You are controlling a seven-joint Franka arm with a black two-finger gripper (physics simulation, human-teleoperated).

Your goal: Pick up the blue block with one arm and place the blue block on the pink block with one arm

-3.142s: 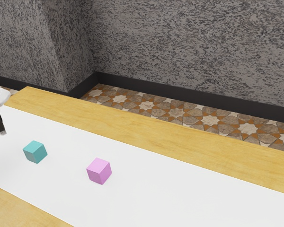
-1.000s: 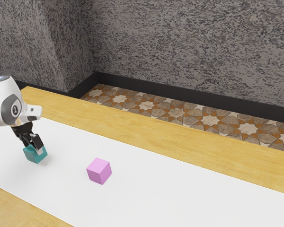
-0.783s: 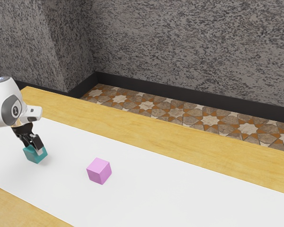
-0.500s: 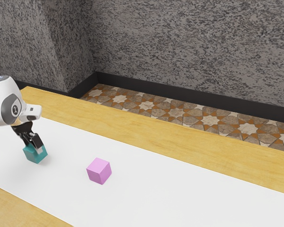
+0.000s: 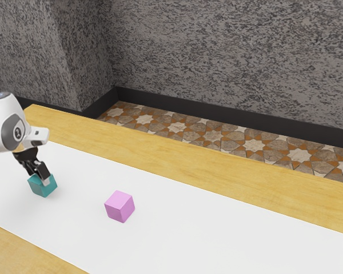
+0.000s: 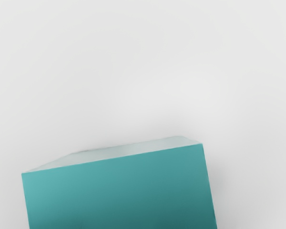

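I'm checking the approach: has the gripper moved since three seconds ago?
Yes. The gripper has moved toward the exterior view's right, nearer the pink block, and down onto the blue block.

You see blue block: teal, paler top | pink block: pastel pink | gripper: black | arm: white, grey | table: white strip, light wood edges | floor: brown-orange-cream star tiles | wall: grey speckle | skirting: black
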